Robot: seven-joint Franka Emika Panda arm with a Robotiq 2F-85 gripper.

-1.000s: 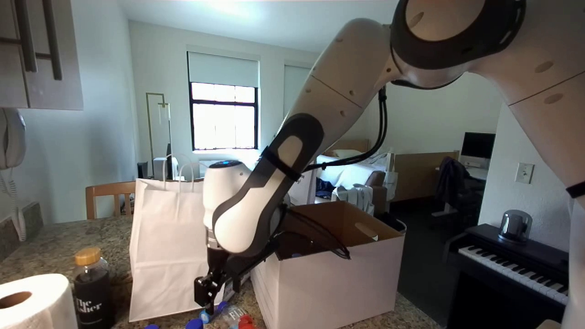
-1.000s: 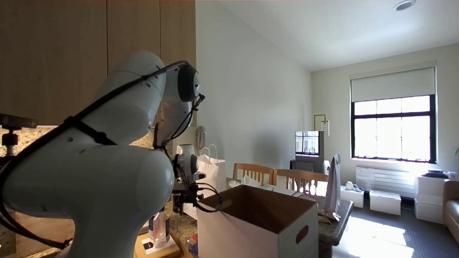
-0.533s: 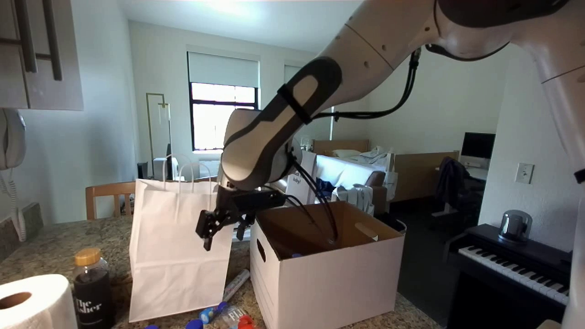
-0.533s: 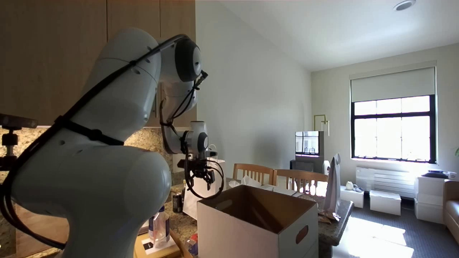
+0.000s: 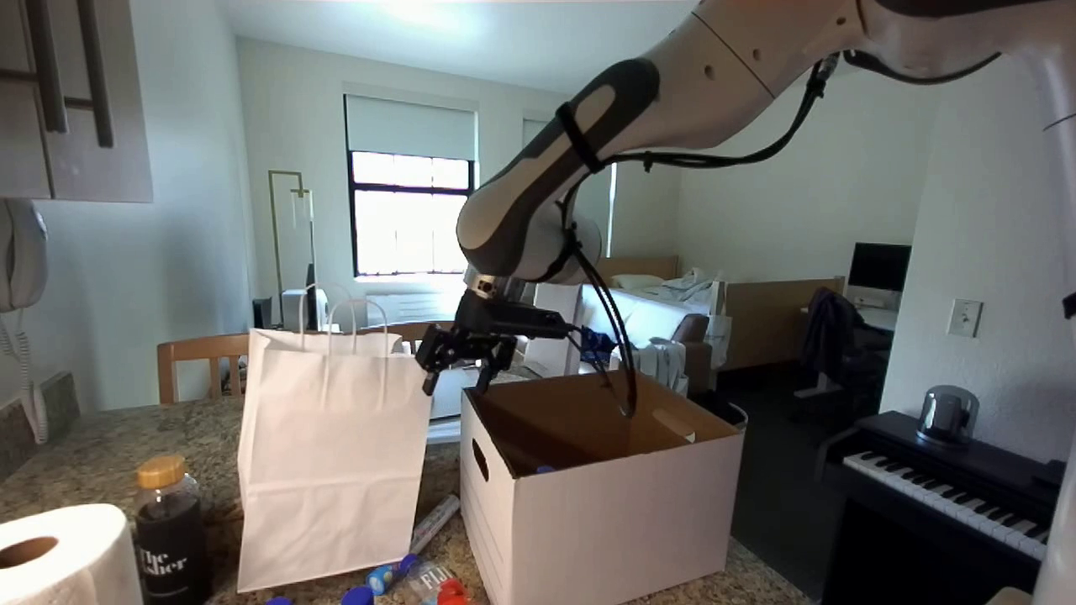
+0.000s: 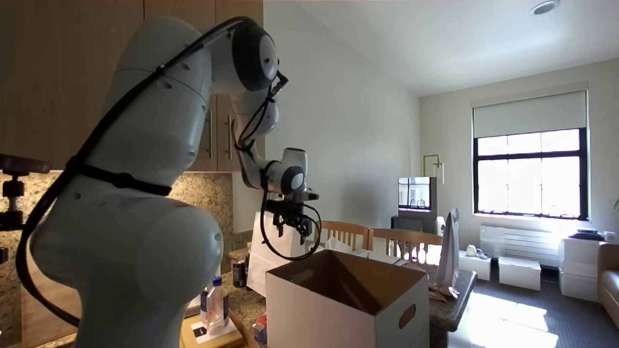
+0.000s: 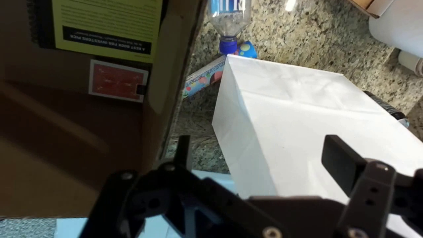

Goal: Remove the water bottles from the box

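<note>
My gripper (image 5: 456, 388) hangs in the air above the gap between the white paper bag and the near-side rim of the box (image 5: 622, 521). In the wrist view the fingers of the gripper (image 7: 257, 148) stand wide open, with nothing between them. On the counter a clear water bottle (image 7: 229, 19) with a blue cap lies beside the box. Another clear bottle (image 6: 217, 309) stands upright on a brown board. Blue caps (image 5: 357, 596) show at the bottom edge of an exterior view. Inside the box a small blue spot (image 5: 545, 469) shows; what it belongs to is hidden.
A white paper bag (image 5: 336, 470) stands close to the box. A printed carton tube (image 7: 205, 74) lies between them. A yellow notebook (image 7: 105, 23) and a red card pack (image 7: 117, 81) lie in the box. A dark-brown bottle (image 5: 172, 538) and paper roll (image 5: 71, 559) stand nearby.
My gripper has risen from the counter near the lying bottle and moved toward the box, up above the rim. The bottles and the box have stayed in place.
</note>
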